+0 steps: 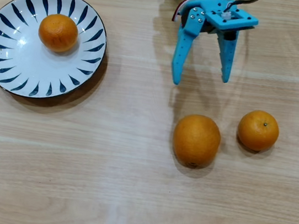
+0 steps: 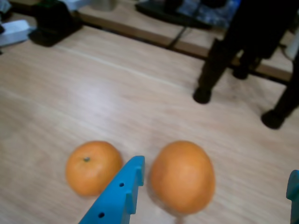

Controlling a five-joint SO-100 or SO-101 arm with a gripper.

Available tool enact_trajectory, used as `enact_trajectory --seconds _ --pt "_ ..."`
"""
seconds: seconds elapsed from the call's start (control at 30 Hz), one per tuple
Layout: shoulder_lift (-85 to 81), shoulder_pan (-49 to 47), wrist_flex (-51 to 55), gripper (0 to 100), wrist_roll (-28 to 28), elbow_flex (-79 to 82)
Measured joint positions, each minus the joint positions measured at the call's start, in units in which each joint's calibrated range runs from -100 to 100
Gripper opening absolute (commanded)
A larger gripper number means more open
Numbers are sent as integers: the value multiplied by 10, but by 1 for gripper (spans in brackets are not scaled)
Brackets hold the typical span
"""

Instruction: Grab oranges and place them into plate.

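Observation:
In the overhead view a small orange (image 1: 57, 32) lies in the white plate with blue strokes (image 1: 11, 65) at the left. The larger orange (image 1: 196, 140) and another small orange (image 1: 258, 130) lie on the table at the right. My blue gripper (image 1: 200, 80) is open and empty, hanging above the table just behind the larger orange. In the wrist view the larger orange (image 2: 183, 176) sits between my fingers, with one fingertip (image 2: 125, 185) in front of the small orange (image 2: 92, 167) and the other at the right edge (image 2: 294, 189). The gripper's midpoint (image 2: 216, 179) lies by the larger orange.
The wooden table (image 1: 100, 183) spreads around the fruit. In the wrist view, dark stand legs (image 2: 212, 70) and cables stand beyond the oranges near the table's far edge, and a black object (image 2: 53, 21) sits at the far left.

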Motion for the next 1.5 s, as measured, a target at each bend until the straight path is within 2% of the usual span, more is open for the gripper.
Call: enact_trajectory --seconds 0.17,0.37,0.43,0.53,0.63,0.67,0.7,0.77,0.83,1.03,1.3,1.5 --pt "17 -49 -4 33 -16 -13" --pt "135 -100 -1 33 -62 -82" --pt "168 -114 33 32 -67 -116" --pt "196 -128 146 31 -69 -199" --pt "218 -142 311 20 -71 -312" --pt "236 -148 423 20 -76 -384" --pt "239 -148 470 22 -76 -407" --pt "262 -148 539 24 -77 -463" --pt "279 -148 564 26 -77 -505" --pt "326 -155 552 32 -95 -534" --pt "427 -156 437 38 -104 -537" --pt "470 -157 380 38 -110 -539"
